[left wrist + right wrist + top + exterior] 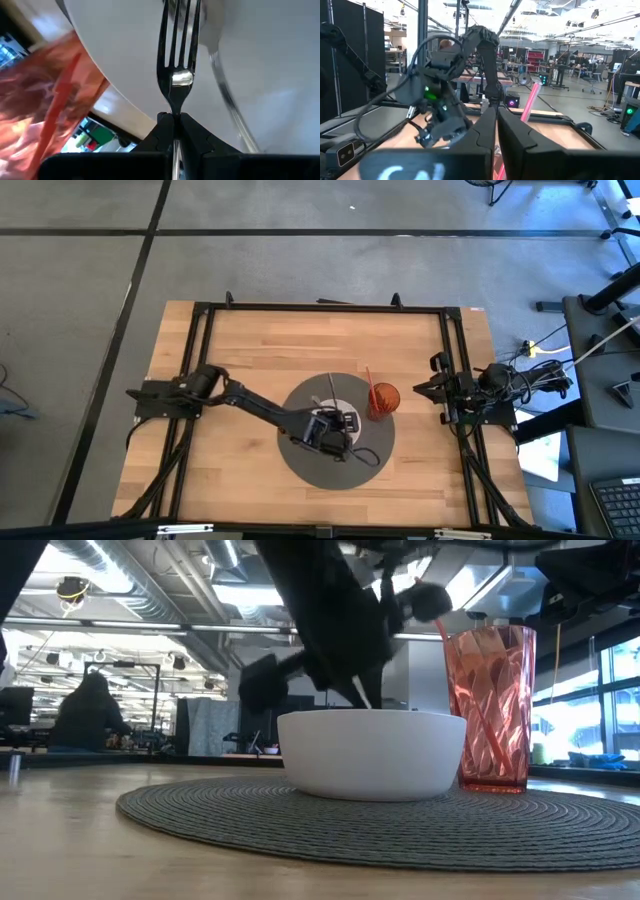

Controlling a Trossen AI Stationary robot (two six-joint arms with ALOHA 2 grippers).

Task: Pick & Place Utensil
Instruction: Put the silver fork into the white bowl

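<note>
The left gripper (173, 120) had its jaws clamped on the neck of the fork (176, 55), just below the tines, which pointed straight out ahead of the jaws over the inside of the white bowl (270, 65). The handle ran back between the jaws and showed there as a silver strip.

The left wrist view showed this grip best; it also showed a second metal piece lying in the bowl to one side of the jaws, too blurred to name. The high view placed the left gripper (330, 427) over the bowl on the round grey mat (300, 465), with the cup (383, 398) and its straw just beside it. The low view showed the bowl (372, 752) side on, the arm coming down into it, and the cup (492, 705) touching the mat.

The fork was shiny steel with four long tines.

The right gripper (496, 125) waited at the desk edge, jaws nearly together, holding nothing.
</note>
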